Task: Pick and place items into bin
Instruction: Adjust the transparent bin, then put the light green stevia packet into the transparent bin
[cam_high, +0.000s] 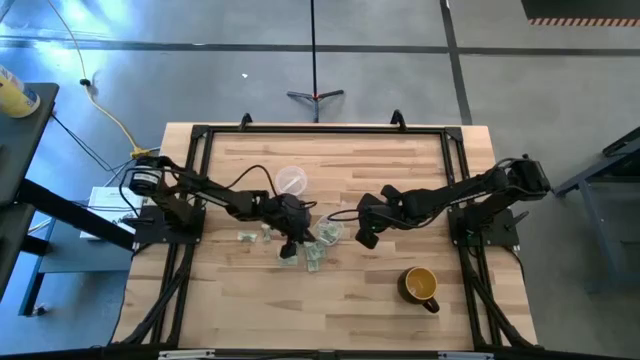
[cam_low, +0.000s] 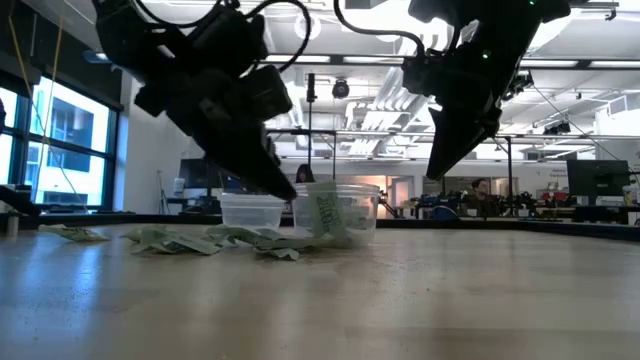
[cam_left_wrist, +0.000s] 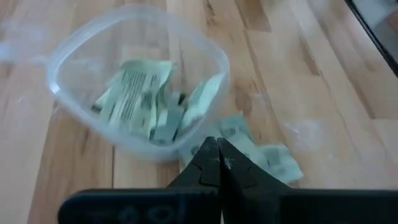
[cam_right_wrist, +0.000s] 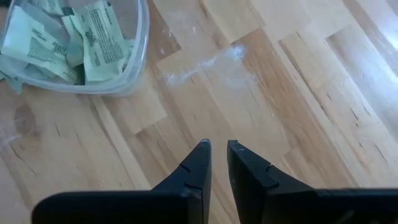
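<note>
Your left claw (cam_left_wrist: 217, 163) is pressed together over small pale green wrapper pieces (cam_left_wrist: 264, 155) beside the see-through plastic cup (cam_left_wrist: 74, 106); spread it, then pinch one.

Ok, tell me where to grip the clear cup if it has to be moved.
Grip the clear cup by its thin upper rim, coming from above on the bare side facing the right gripper. Packets fill its middle, and loose ones lie on the left gripper's side.

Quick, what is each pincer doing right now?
Left pincer: closed, empty, low beside the clear cup.
Right pincer: slightly open, empty, above bare table.
</note>
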